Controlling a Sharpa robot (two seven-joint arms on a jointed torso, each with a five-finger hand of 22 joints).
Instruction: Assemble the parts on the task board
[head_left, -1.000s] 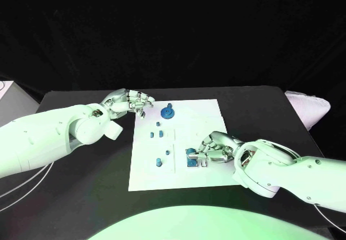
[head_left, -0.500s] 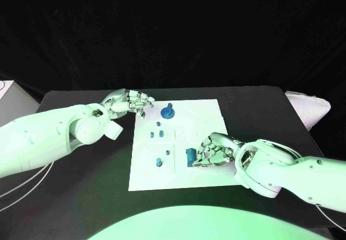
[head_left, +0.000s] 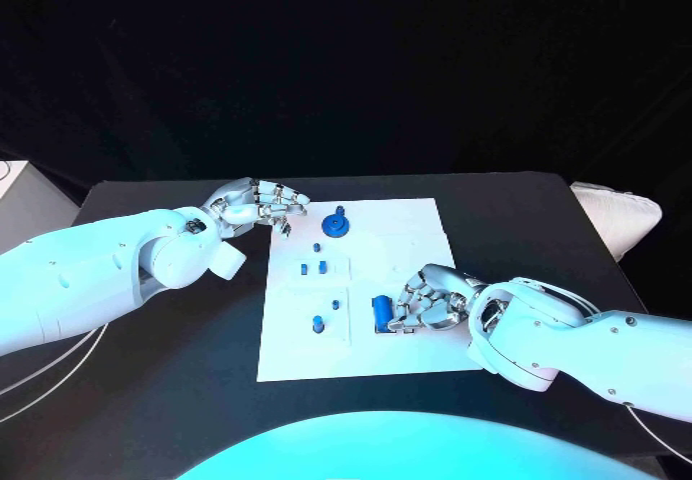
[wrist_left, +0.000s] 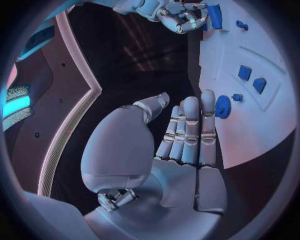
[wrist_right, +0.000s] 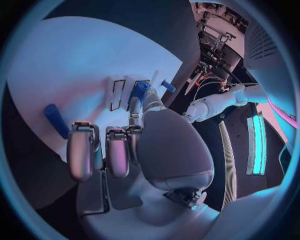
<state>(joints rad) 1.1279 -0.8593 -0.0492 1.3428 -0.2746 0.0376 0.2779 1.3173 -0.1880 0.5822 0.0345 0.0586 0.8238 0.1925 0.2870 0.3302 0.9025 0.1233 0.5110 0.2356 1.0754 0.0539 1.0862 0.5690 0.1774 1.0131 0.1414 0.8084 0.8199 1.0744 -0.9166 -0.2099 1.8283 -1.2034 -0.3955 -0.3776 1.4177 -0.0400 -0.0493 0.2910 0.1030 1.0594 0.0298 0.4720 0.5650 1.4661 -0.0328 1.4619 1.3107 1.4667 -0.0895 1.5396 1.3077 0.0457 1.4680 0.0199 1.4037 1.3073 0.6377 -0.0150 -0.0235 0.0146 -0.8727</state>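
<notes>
The white task board (head_left: 411, 240) lies mid-table. My right hand (head_left: 436, 303) hovers over its near right part with fingers curled. In the right wrist view its thumb and a finger show in front of a blue part (wrist_right: 139, 91). A long blue piece (head_left: 382, 312) lies just off the fingertips (wrist_right: 56, 120). My left hand (head_left: 265, 207) hovers at the board's far left corner, fingers straight and holding nothing (wrist_left: 187, 135). A round blue knobbed part (head_left: 335, 225) sits beside it (wrist_left: 222, 106). Two small blue blocks (head_left: 315, 267) and a blue peg (head_left: 317, 323) stand on the board's left side.
A white box (head_left: 12, 172) sits at the table's far left edge. A pale padded object (head_left: 623, 215) lies off the right edge. Black table surface (head_left: 173, 350) surrounds the board on every side.
My right hand's fingers have worked at the long blue piece, which still sits in about the same place on the board. The left hand has stayed where it was.
</notes>
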